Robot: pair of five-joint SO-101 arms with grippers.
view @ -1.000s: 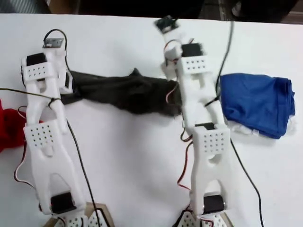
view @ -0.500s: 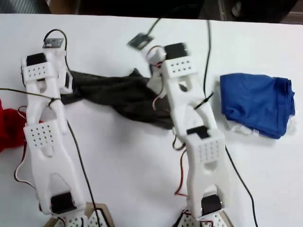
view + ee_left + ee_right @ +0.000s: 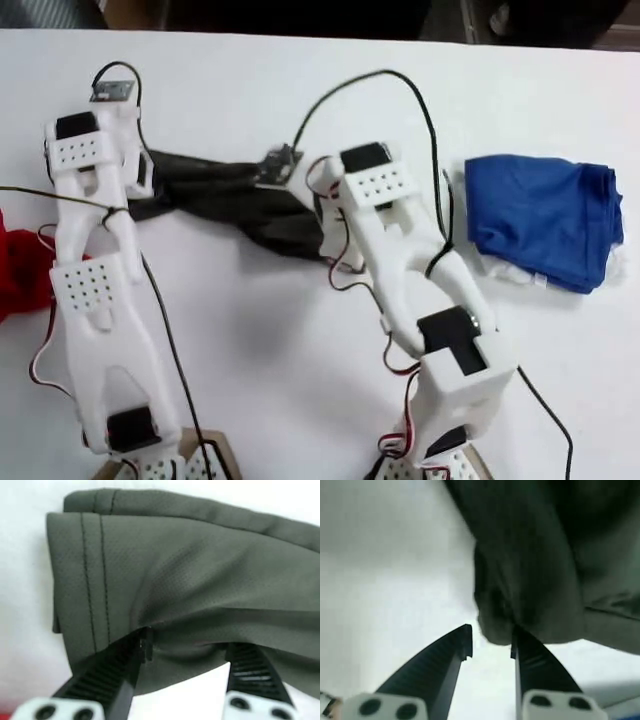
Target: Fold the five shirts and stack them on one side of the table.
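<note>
Step in hand: judging by the layout, the dark shirt (image 3: 235, 195) is being folded, its right end carried over toward its left end.
Dark shirt, place: on the table (image 3: 260, 340) between the two arms, towards the far side.
Dark shirt, long axis: it lies as a narrow, bunched band running left to right, slanting slightly nearer at its right end. The stitched hem is at the left end.
Left gripper (image 3: 190, 647): at the shirt's left end, fingers spread wide, with creased cloth lying across the gap between them.
Right gripper (image 3: 491, 632): at the right end, fingers a little apart. A lump of cloth sits at their tips, touching one finger, and bare table shows between them, so the cloth does not look clamped.
Doing it well: the right fingers probably need to close on the lump before any pull. The left end should stay pinned so the band does not drag. Flattening the bunched middle would give a cleaner fold.
Other shirts: a blue shirt (image 3: 540, 215) lies folded at the right. A red shirt (image 3: 20, 265) is at the left edge.
</note>
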